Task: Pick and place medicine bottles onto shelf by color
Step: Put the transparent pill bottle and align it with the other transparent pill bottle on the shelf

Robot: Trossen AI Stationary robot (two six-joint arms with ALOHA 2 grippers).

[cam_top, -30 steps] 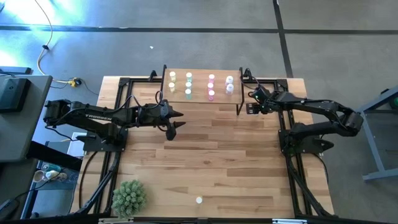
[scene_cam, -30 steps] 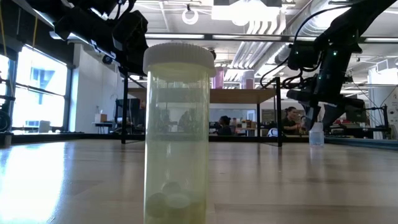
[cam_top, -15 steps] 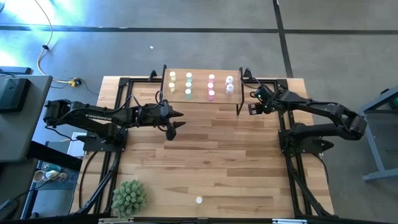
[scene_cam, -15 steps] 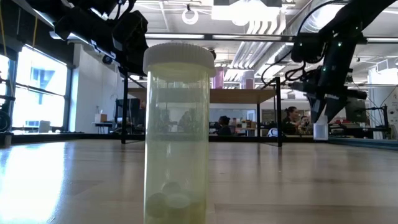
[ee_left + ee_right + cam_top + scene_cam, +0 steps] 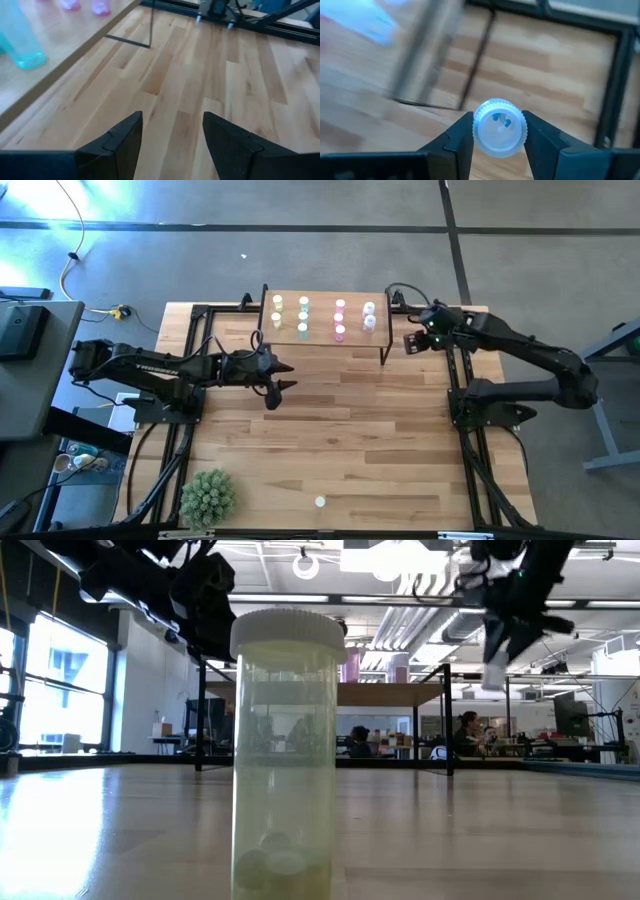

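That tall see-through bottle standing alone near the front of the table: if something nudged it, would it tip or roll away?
The lone bottle stands tall and narrow on the table, so a nudge near its cap would probably tip it. Only a few pills show at its bottom, so it is likely light. Being round, it would probably roll once down.

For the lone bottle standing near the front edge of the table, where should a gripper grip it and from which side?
The lone bottle stands upright with bare table around it. I would come from above, or level from the side, and close the fingers across its round wall just under the pale cap. The open left gripper looks nearer; the right gripper holds a white bottle.
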